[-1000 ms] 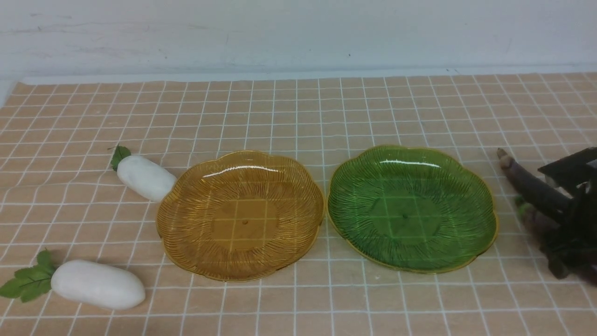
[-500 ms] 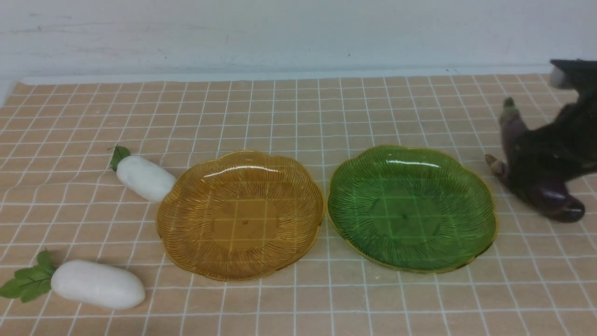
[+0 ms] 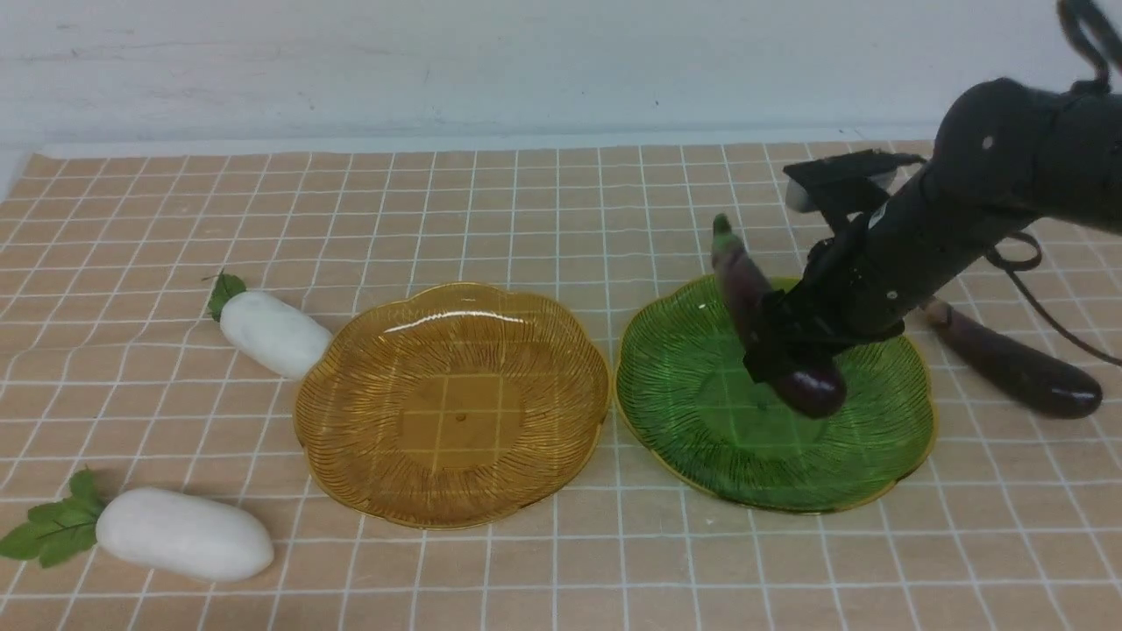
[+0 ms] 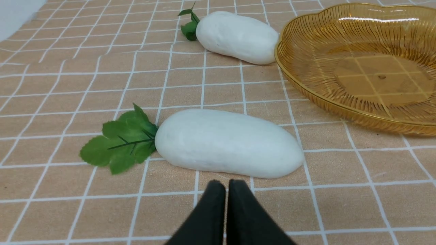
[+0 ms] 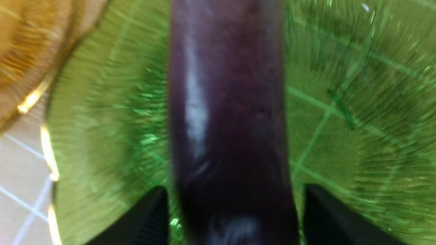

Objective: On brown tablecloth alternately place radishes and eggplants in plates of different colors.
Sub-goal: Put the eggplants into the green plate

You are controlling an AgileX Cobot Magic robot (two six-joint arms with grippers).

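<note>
My right gripper (image 3: 784, 346) is opening around a dark purple eggplant (image 3: 745, 289), which is tilted, stem up, just above the green plate (image 3: 701, 421). In the right wrist view the eggplant (image 5: 228, 102) fills the middle between my fingers, over the green plate (image 5: 357, 102). The second eggplant (image 3: 1017, 368) lies on the brown tablecloth (image 3: 526, 210) to the right of the green plate. The amber plate (image 3: 456, 421) holds nothing. Two white radishes lie to its left, one (image 3: 273, 333) touching its rim, one (image 3: 184, 535) nearer. My left gripper (image 4: 226, 185) is shut and empty, just short of the near radish (image 4: 228, 143).
The cloth ends at a white wall at the back. The two plates sit side by side, nearly touching. The far radish (image 4: 236, 36) and the amber plate (image 4: 357, 51) also show in the left wrist view.
My right arm has lifted one eggplant off the cloth at the right and carried it left over the green plate. The other eggplant stayed on the cloth. Radishes and plates have not moved.
</note>
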